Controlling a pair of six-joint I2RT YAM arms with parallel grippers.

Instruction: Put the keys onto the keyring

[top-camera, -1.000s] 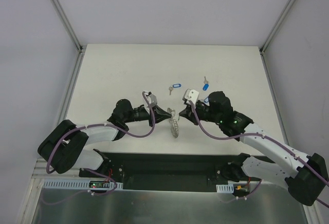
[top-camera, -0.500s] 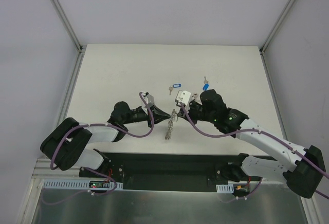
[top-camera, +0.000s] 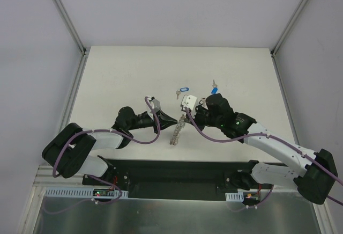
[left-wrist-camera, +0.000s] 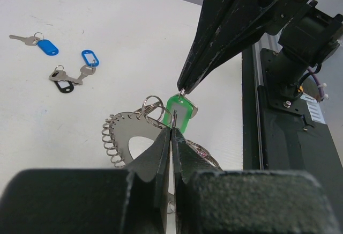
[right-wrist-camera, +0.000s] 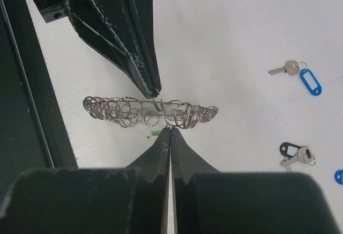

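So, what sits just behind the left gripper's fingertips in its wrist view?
A green tag, with the right gripper pinching its top, beside the keyring. The left fingers cover the tag's lower edge; its key is partly visible behind it.

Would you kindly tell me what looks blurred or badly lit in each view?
Left wrist: the left hand blurs near the lens, the green tag and keyring sharp. Right wrist: the right hand blurred at its base. Top external: even light, no glare.

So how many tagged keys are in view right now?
4. A green-tagged key at the keyring; loose on the table, a blue-tagged key alone, a second blue-tagged key, and a dark-tagged key beside it. Others may be hidden.
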